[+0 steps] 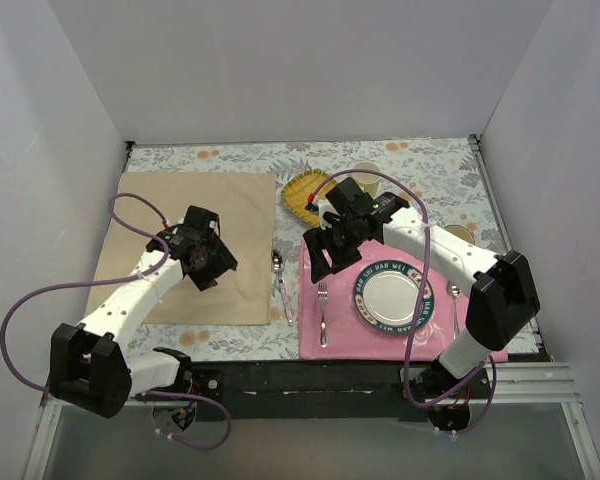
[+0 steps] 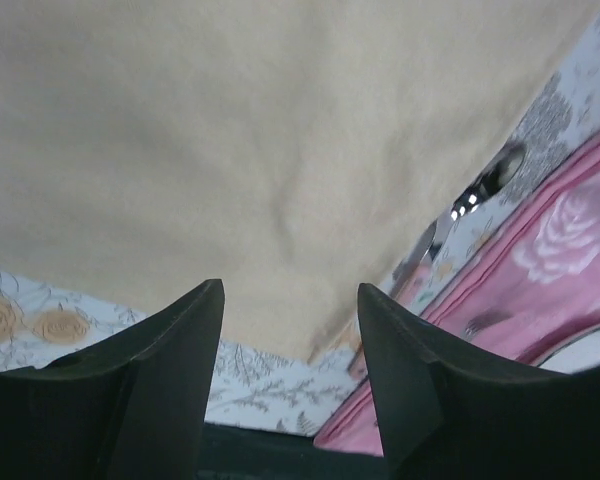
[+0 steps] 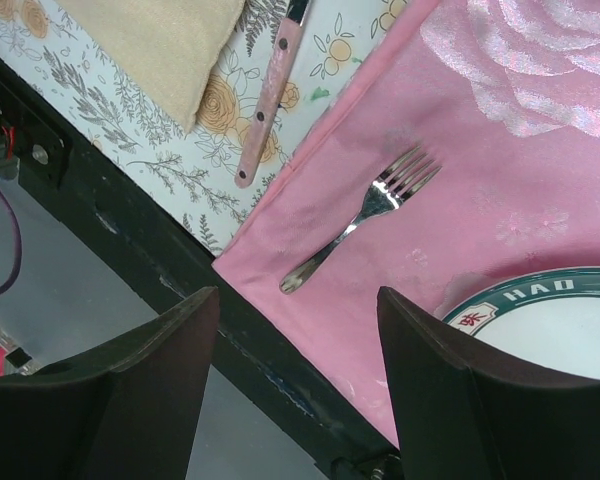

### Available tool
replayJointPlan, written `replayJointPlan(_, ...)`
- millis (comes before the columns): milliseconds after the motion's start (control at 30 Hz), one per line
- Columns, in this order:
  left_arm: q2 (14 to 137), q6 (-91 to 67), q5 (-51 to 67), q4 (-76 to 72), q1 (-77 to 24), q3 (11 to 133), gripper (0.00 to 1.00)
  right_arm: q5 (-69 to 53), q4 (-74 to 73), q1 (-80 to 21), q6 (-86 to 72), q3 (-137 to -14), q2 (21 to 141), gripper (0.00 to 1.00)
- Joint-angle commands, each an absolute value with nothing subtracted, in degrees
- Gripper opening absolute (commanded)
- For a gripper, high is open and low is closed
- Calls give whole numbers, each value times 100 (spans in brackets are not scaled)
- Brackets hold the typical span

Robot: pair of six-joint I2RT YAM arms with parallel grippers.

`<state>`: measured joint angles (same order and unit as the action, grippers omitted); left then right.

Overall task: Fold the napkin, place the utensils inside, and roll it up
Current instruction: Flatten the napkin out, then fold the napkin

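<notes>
Left gripper held low over napkin, jaws spread, empty. Right gripper angled down above fork on mat, jaws spread.

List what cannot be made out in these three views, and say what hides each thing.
Top view: the right arm covers part of the yellow basket.
Left wrist view: the spoon is blurred and its handle is indistinct.
Right wrist view: the top edge cuts off that spoon's bowl, and the right edge cuts the plate.
</notes>
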<state>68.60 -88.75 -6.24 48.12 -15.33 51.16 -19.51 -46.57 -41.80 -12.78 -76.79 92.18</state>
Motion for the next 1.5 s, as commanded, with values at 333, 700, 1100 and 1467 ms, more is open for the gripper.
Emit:
replayJointPlan(333, 5176, -10919, -2179, 6258, -6, 4465, 81, -2153, -5053, -4210, -1081, -7761, 8781, 73)
replayJointPlan(700, 7039, -9264, -2995, 4747, 2750, 4860, 82, -2531, -5510, -4271, -1187, -7927, 8727, 72)
replayJointPlan(1100, 6837, -7928, -3419, 2804, 3506, 3858, 60, -2417, -5915, -4500, -1099, -7910, 8842, 72)
replayJointPlan(1467, 7286, -7655, -2857, 1943, 4122, 3507, 63, -2338, -5950, -4623, -1072, -7822, 8930, 71)
